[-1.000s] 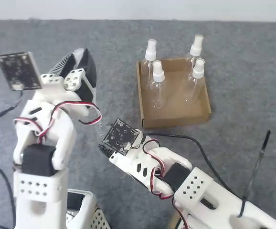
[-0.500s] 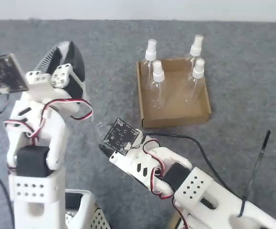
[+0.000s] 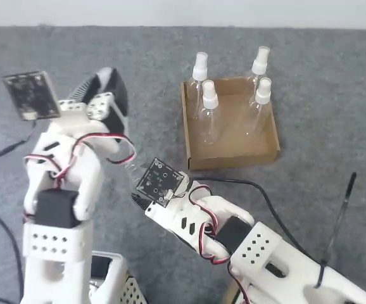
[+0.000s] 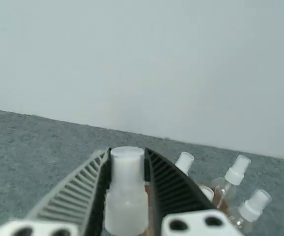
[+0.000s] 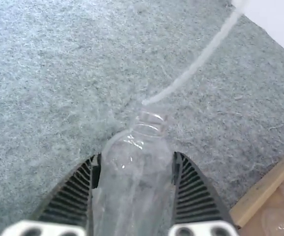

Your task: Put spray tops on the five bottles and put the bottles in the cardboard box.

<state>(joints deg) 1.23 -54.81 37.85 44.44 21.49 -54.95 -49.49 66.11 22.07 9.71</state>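
Note:
My left gripper (image 3: 104, 79) is raised over the grey carpet, left of the cardboard box (image 3: 233, 158), shut on a white spray top (image 4: 127, 187) that stands upright between its fingers. Its thin dip tube (image 5: 196, 64) runs down to the open neck of a clear bottle (image 5: 134, 162). My right gripper (image 5: 134, 160) is shut on that bottle's body, held above the carpet just off the box's near left corner (image 3: 137, 193). Several clear bottles with white spray tops (image 3: 209, 111) stand upright in the box.
A white perforated basket (image 3: 116, 282) sits at the near edge beside the left arm's base. A black cable (image 3: 265, 196) trails across the carpet by the right arm, and a thin black rod (image 3: 341, 218) lies at the right. A pale wall closes the far side.
The left arm swung left with the spray top and has now come back right, toward the held bottle. The right arm and the box have not moved.

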